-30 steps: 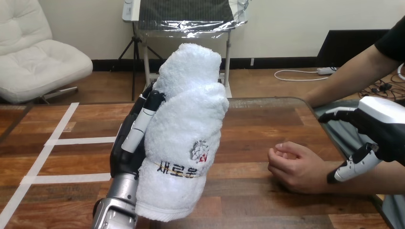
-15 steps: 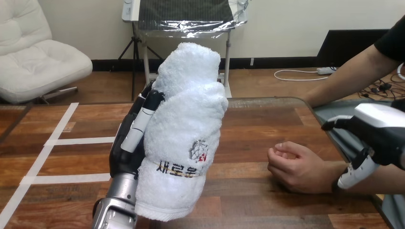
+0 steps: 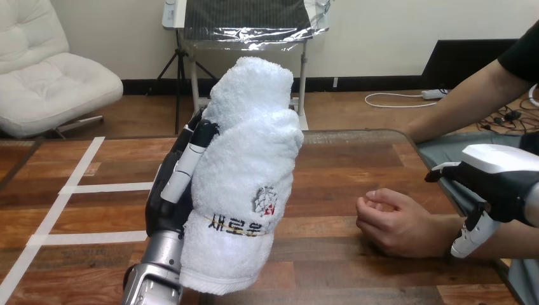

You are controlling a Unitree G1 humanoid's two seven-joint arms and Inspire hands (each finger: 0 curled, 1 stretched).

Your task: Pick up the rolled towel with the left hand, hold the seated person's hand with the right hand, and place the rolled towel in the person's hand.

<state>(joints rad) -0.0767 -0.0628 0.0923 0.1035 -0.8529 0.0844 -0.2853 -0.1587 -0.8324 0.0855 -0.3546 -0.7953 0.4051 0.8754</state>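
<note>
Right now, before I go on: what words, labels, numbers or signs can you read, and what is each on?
Rolled towel, gripped in the left hand: one row of dark characters beside a small emblem near its lower end; it curves round the roll, so I cannot quote it reliably.
Right hand, the person's hand, table: no text.

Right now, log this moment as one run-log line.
left robot hand: shut on rolled towel, raised above table | right robot hand: at person's wrist, hold unclear | person's hand: curled, on table | handover: pending
</note>
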